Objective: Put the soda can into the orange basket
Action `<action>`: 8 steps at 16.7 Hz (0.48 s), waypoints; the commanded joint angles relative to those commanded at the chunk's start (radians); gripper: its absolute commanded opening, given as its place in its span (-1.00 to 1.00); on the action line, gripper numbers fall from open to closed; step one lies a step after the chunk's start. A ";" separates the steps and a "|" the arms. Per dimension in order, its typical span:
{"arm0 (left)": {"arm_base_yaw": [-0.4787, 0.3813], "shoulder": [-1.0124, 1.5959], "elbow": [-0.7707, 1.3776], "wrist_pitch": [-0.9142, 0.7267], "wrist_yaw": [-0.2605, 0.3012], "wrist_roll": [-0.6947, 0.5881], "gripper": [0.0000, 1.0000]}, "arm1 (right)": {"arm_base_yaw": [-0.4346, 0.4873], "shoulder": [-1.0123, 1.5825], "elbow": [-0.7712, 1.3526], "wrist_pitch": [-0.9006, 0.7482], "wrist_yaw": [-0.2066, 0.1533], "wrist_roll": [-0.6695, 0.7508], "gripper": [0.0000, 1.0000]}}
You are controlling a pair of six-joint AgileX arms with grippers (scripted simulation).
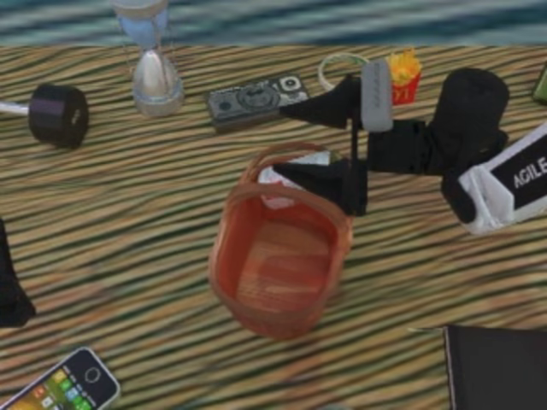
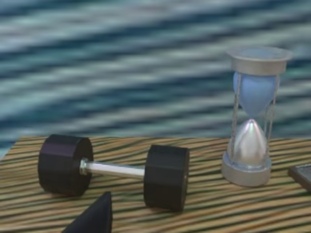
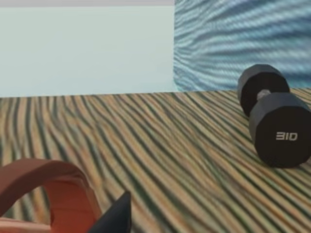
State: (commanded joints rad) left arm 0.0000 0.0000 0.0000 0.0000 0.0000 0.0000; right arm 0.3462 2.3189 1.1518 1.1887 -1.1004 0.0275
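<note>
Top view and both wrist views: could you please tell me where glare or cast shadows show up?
Top view: a bright highlight on the hourglass; no distinct shadow beneath the orange basket, the open right gripper over its far rim, or the parked left arm. Left wrist view: the dumbbell bar glints. Right wrist view: even light, no glare.

A black dumbbell [image 2: 114, 170] lies near an upright hourglass [image 2: 253, 116] on the striped table [image 2: 218, 208].
</note>
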 joint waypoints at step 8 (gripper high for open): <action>-0.004 0.009 0.009 -0.008 0.001 0.005 1.00 | -0.005 -0.010 -0.005 -0.003 0.003 -0.001 1.00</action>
State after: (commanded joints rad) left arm -0.0038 0.0095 0.0092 -0.0081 0.0010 0.0053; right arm 0.3416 2.3086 1.1472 1.1853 -1.0971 0.0263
